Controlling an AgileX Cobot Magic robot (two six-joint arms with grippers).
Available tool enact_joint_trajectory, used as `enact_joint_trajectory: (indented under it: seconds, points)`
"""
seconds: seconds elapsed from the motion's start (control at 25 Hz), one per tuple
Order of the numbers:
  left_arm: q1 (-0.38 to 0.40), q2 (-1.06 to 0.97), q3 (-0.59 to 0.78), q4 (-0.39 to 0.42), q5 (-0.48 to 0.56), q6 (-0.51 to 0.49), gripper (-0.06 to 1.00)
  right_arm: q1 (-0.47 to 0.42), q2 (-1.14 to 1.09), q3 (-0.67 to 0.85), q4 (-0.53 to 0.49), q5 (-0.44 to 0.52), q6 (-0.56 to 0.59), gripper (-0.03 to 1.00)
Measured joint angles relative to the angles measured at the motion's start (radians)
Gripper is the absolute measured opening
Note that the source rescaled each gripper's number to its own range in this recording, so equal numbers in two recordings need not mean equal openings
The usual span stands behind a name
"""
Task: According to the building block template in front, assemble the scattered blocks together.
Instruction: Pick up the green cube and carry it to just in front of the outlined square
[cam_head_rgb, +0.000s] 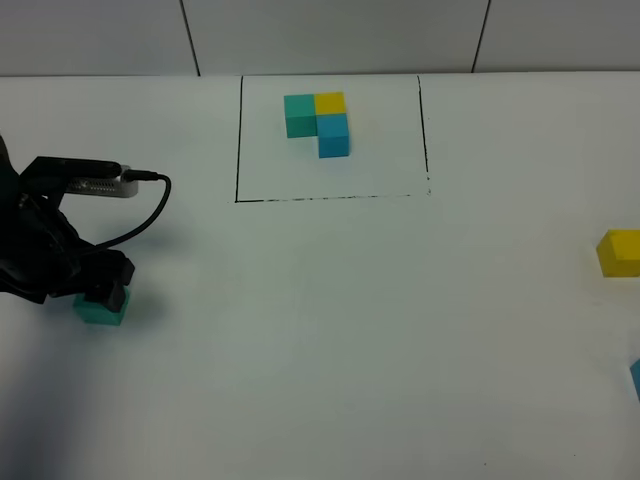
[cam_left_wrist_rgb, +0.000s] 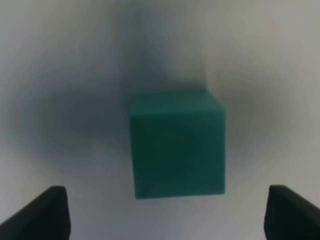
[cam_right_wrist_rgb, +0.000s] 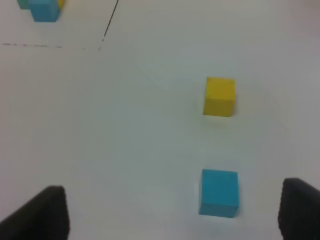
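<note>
My left gripper (cam_left_wrist_rgb: 162, 220) hangs spread over the teal-green cube (cam_left_wrist_rgb: 177, 145), pickup step; next I should lower and close squarely. Right gripper (cam_right_wrist_rgb: 175, 217) spread too.

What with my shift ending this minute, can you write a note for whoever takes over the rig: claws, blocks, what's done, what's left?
Left claw: open, low over the loose teal-green cube on the left of the table; fingers clear of it, no grip.
Right claw: open, empty, above the loose blue cube and yellow cube at the far right.
Template: L of three joined cubes at the back.
Done: nothing joined; the three loose cubes lie apart.
Left: grip the teal-green cube, bring all three together, copy the L.
</note>
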Motion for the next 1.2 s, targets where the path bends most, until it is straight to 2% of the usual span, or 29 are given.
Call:
enact_joint_trajectory:
  seconds: [0.24, 0.4, 0.48, 0.64, 0.76, 1.0, 1.2]
  points:
    - [0.0, 0.051, -0.001, -0.018, -0.061, -0.001, 0.8, 0.0, 0.0, 0.0, 0.0, 0.0, 0.0, 0.71]
    - [0.0, 0.068, -0.001, -0.021, -0.065, -0.001, 0.69, 0.0, 0.0, 0.0, 0.0, 0.0, 0.0, 0.71]
    - [0.0, 0.077, -0.001, -0.022, -0.065, -0.001, 0.59, 0.0, 0.0, 0.0, 0.0, 0.0, 0.0, 0.71]
    - [0.0, 0.099, -0.001, -0.023, -0.066, -0.001, 0.31, 0.0, 0.0, 0.0, 0.0, 0.0, 0.0, 0.71]
    - [0.0, 0.104, -0.001, -0.023, -0.066, -0.001, 0.0, 0.0, 0.0, 0.0, 0.0, 0.0, 0.0, 0.71]
    - [-0.038, 0.082, -0.05, -0.02, -0.048, 0.051, 0.0, 0.0, 0.0, 0.0, 0.0, 0.0, 0.0, 0.71]
    - [-0.167, 0.073, -0.18, 0.03, -0.005, 0.257, 0.0, 0.0, 0.0, 0.0, 0.0, 0.0, 0.0, 0.71]
